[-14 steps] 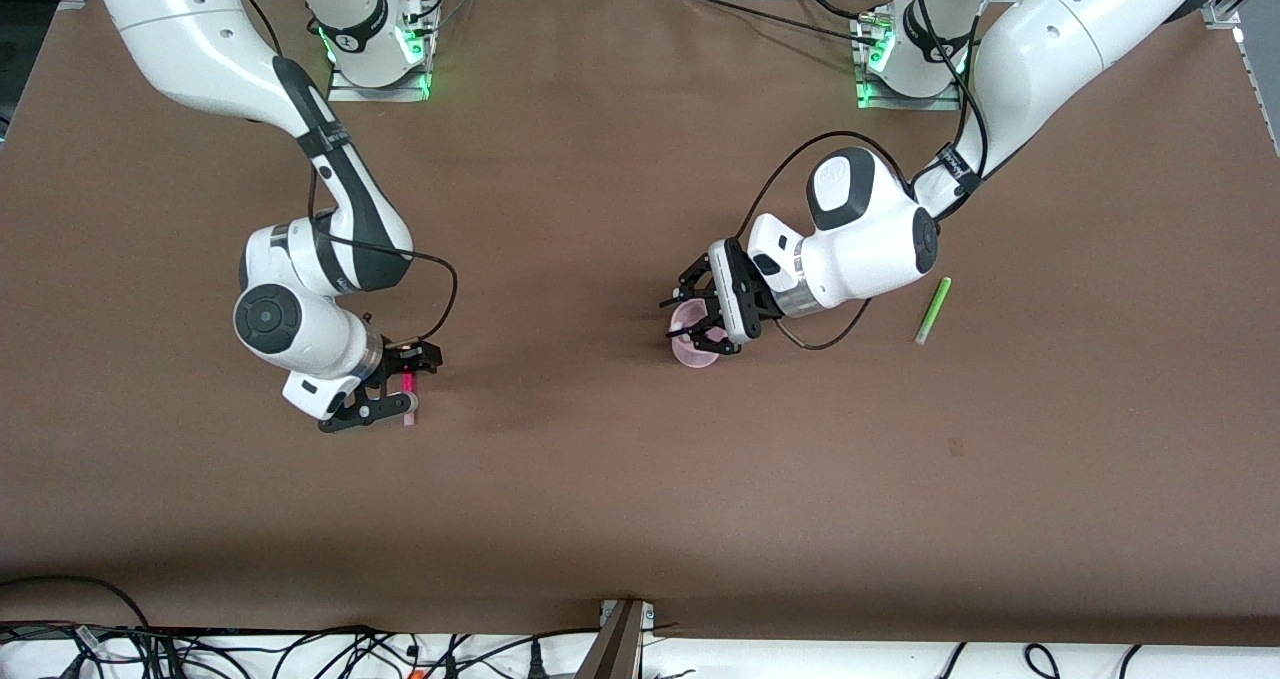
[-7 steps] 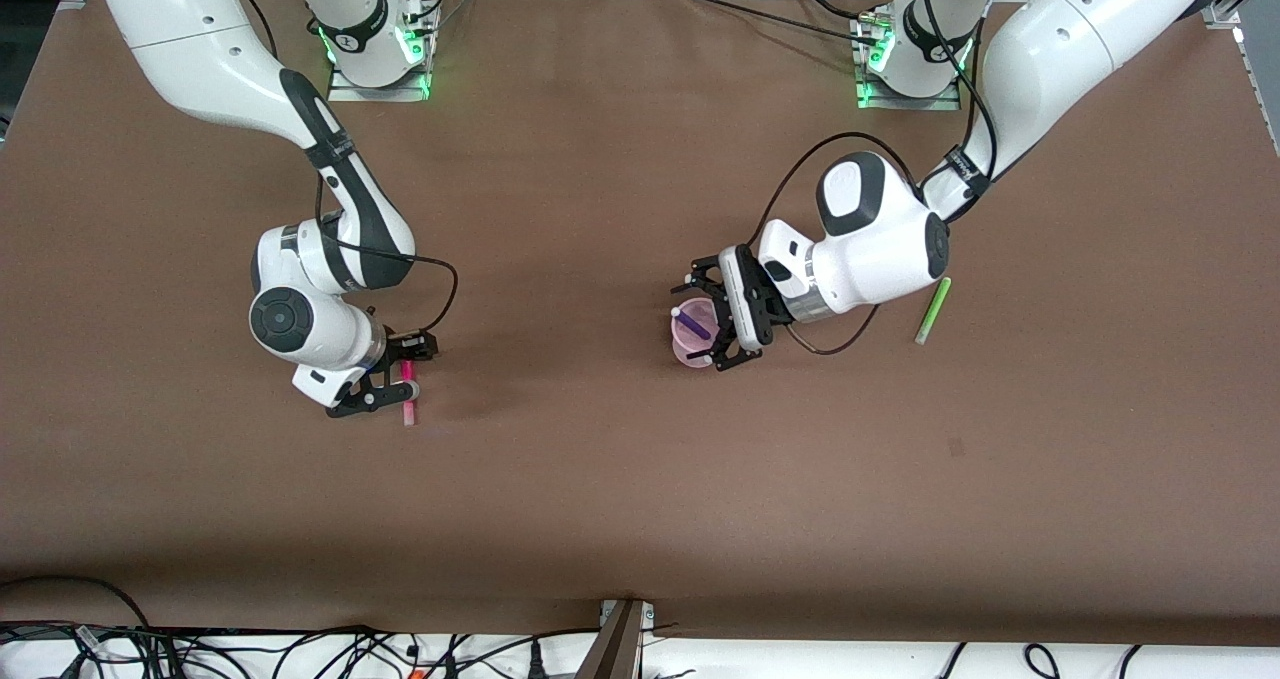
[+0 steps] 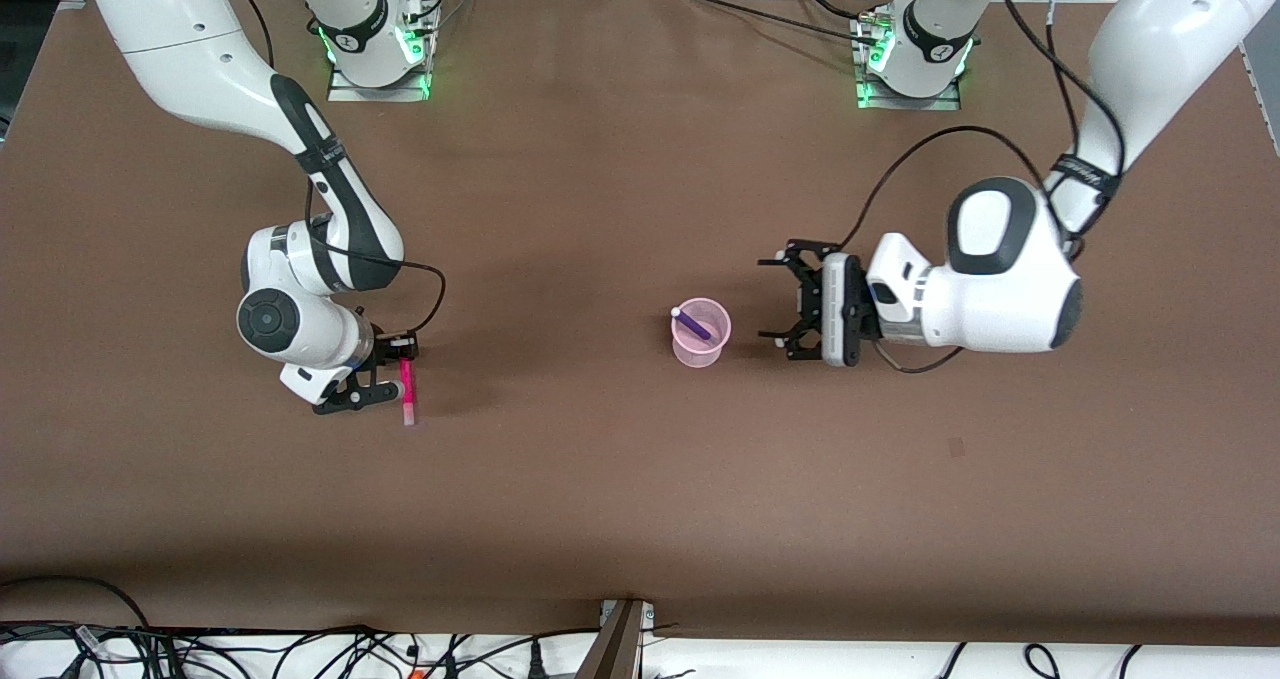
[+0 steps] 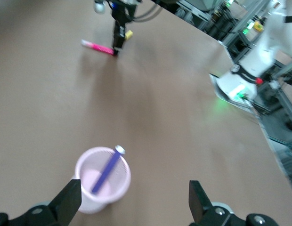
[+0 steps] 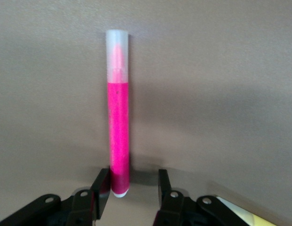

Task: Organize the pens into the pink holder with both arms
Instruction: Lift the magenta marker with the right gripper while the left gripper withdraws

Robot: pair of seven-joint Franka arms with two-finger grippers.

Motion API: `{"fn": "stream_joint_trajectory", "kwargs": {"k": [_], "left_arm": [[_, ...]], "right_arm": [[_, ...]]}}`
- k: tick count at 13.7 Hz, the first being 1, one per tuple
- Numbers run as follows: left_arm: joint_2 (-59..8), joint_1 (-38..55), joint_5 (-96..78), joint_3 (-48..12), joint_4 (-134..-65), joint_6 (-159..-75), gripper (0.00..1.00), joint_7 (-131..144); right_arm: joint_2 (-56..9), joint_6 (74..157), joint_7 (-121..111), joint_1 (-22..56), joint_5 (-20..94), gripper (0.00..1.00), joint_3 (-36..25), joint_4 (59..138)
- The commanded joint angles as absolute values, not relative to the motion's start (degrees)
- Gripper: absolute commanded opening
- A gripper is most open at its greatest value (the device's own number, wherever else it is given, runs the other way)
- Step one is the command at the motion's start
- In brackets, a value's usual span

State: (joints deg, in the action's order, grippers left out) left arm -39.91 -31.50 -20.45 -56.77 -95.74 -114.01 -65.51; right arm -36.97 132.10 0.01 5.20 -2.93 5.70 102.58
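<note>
The small see-through pale-pink round cup (image 3: 700,333) stands on the brown table (image 3: 600,479) near its middle; a slim purple marker pen (image 3: 691,324) leans inside it with its pale cap at the rim; the left arm's black two-finger gripper (image 3: 783,299) is beside the cup toward the left arm's end, fingers spread wide, holding nothing; the right arm's black gripper (image 3: 400,371) is down at one end of the bright magenta-pink pen (image 3: 407,393) lying on the table; its fingers (image 5: 102,186) sit on both sides of that end with a gap on one side.
</note>
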Motion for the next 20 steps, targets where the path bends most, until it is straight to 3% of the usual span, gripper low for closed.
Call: {"fn": "stream_joint_trajectory", "kwargs": {"k": [1, 5, 8, 11, 14, 15, 20], "left_arm": [[-38.14, -30.5, -12.43, -55.99, -88.71, -100.69, 1.0, -52.45], [-38.06, -29.79, -3.11, -56.34, -83.16, -88.36, 1.0, -32.92], [-37.62, -29.09, 4.37, -56.69, -80.6, -82.63, 1.0, -18.07], [-32.97, -26.82, 11.05, -56.52, -79.72, -80.78, 1.0, -5.82], [-31.65, -23.75, 21.24, -55.55, -77.18, -73.94, 1.0, -3.43], [-30.25, -20.16, 22.75, -52.5, -76.39, -73.48, 1.0, -3.34], [-18.38, -8.36, 13.83, -26.23, -78.49, -80.15, 1.0, -3.16]], "right_arm": [[-36.56, 133.15, 0.53, 4.83, -0.98, 0.46, 6.06, 103.71], [-37.0, 133.59, 0.53, 4.92, -0.53, 0.46, 6.15, 103.71], [-36.91, 133.16, 1.05, 4.92, -0.53, 0.28, 6.24, 103.45], [-36.47, 132.8, 4.66, 6.06, -0.62, 0.08, 6.59, 103.18], [-36.56, 132.8, 4.31, 6.06, -0.7, 0.03, 6.59, 102.92], [-36.3, 132.11, 4.05, 6.06, -0.7, 0.03, 6.77, 101.88], [-36.3, 113.75, 8.06, 8.52, 6.4, 0.02, 6.77, 90.36]]}}
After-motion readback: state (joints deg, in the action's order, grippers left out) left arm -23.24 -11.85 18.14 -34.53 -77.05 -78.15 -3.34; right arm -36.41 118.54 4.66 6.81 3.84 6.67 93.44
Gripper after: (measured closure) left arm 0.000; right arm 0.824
